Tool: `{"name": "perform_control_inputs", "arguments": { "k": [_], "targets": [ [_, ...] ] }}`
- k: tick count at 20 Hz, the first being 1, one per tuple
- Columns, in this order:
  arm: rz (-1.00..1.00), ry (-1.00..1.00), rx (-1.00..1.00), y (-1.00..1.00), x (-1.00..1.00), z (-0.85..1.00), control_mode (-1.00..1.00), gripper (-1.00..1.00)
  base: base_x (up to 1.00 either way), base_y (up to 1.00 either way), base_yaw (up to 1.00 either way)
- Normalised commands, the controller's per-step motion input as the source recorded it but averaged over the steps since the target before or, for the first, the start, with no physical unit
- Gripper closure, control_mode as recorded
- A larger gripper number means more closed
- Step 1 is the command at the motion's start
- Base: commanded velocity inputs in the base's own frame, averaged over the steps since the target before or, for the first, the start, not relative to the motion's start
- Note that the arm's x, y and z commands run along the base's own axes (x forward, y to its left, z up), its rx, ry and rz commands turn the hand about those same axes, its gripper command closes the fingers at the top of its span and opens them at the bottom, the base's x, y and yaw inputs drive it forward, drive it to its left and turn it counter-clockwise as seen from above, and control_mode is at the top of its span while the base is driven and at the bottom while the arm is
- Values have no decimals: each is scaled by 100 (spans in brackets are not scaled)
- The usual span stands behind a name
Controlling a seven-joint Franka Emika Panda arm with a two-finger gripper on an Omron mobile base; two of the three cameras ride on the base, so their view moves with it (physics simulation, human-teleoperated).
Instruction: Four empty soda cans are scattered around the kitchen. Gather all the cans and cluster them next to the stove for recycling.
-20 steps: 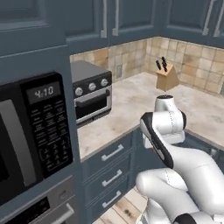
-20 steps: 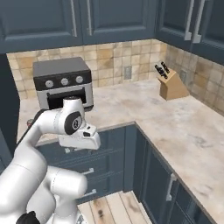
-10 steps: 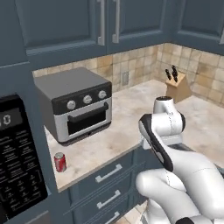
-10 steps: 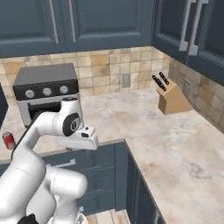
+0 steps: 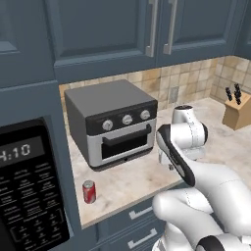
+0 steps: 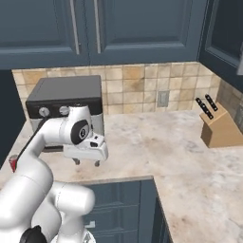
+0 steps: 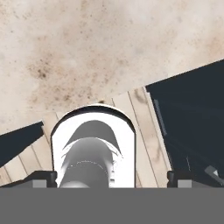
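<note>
One red can (image 5: 88,191) with a silvery top stands upright on the counter's front left corner, beside the microwave column. In the right base view the can (image 6: 13,163) peeks out at the left edge behind my arm. My gripper (image 6: 87,163) hangs open and empty just above the counter's front edge, right of the toaster oven and well to the right of the can. In the hand view the fingertips (image 7: 43,177) stand far apart over marble counter, wood floor and dark cabinet fronts. The stove is out of view.
A grey toaster oven (image 5: 112,122) sits at the back of the counter (image 6: 156,147). A black microwave (image 5: 29,191) fills the tall column at left. A wooden knife block (image 6: 219,128) stands at the far right. Blue cabinets hang overhead.
The base has driven, so the whole scene has slid: the microwave went to the left edge, the toaster oven came to the centre and the red can came into view.
</note>
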Motion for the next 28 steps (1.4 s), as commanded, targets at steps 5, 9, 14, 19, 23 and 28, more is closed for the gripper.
{"name": "perform_control_inputs", "arguments": {
  "k": [5,9,14,19,23,28],
  "targets": [
    [0,0,0,0,0,0,-100,-100,7,9,11],
    [2,-3,0,20,0,0,-100,-100,0,0,0],
    [6,-19,-6,55,-37,0,-100,-100,0,0,0],
    [-5,-7,-1,43,-38,0,-100,-100,0,0,0],
    [-2,-4,1,3,-5,26,-100,-100,0,0,0],
    [0,-2,6,3,-5,5,-100,-100,0,0,0]
  ]
}}
